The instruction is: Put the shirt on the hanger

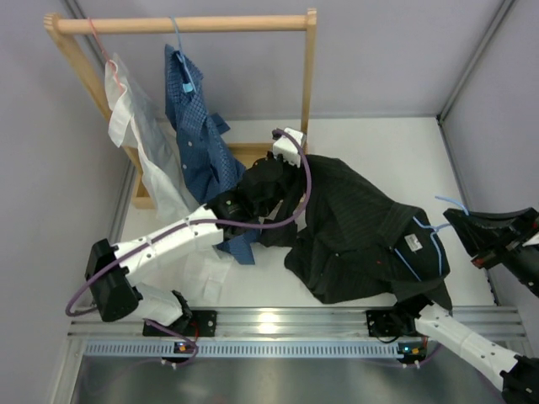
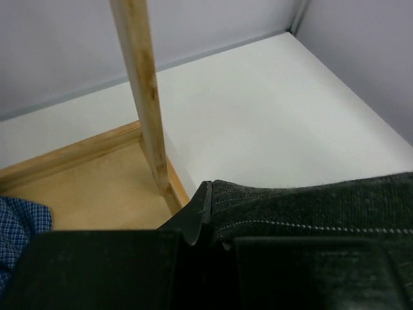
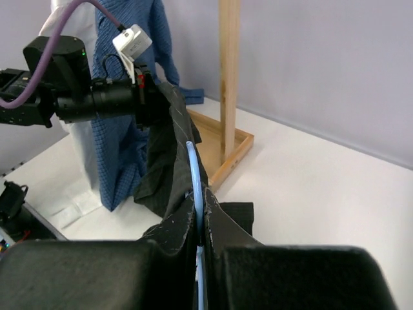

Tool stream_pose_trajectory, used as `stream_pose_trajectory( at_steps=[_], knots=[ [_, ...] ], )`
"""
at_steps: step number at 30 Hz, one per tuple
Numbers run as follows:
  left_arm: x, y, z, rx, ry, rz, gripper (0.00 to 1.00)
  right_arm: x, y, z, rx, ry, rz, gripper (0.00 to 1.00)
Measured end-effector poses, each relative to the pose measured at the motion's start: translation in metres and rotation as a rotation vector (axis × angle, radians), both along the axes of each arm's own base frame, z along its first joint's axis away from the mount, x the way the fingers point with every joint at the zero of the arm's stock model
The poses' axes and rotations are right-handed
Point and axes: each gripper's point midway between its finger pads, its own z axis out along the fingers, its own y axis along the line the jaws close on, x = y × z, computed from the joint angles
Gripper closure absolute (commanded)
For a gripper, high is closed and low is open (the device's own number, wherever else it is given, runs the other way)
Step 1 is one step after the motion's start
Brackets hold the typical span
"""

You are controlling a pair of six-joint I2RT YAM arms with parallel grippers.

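**A:** While both arms hold the shirt [image 1: 354,227] stretched between them over the table, how far along are we?

**B:** Well into it, I'd say! The hanger [image 3: 192,169] is already inside the collar end, with its hook poking out on the right.

**A:** And the grips?

**B:** The right gripper [image 3: 200,234] is pinched on the blue wire, with cloth bunched on both sides. The left gripper [image 2: 206,223] is clamped on a pinstriped edge of the shirt, over by the rack [image 1: 181,24].

**A:** So what's left?

**B:** Seating the shoulders. Folds hide whether either one sits on the wire, and the body is bunched and twisted, so it needs drawing down and straightening
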Motion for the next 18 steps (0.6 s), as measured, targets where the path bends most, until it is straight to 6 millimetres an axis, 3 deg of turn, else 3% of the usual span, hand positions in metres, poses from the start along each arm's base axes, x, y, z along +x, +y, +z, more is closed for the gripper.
stream_pose_trajectory(
  at_steps=[4, 18],
  knots=[
    [0.024, 0.001, -0.009, -0.052, 0.079, 0.096, 1.00, -0.009, -0.017, -0.001, 0.028, -0.020, -0.045, 1.00],
    [0.039, 0.004, -0.051, -0.140, 0.297, 0.204, 1.00, -0.004, -0.028, -0.012, 0.022, 0.014, -0.093, 1.00]
  ],
)
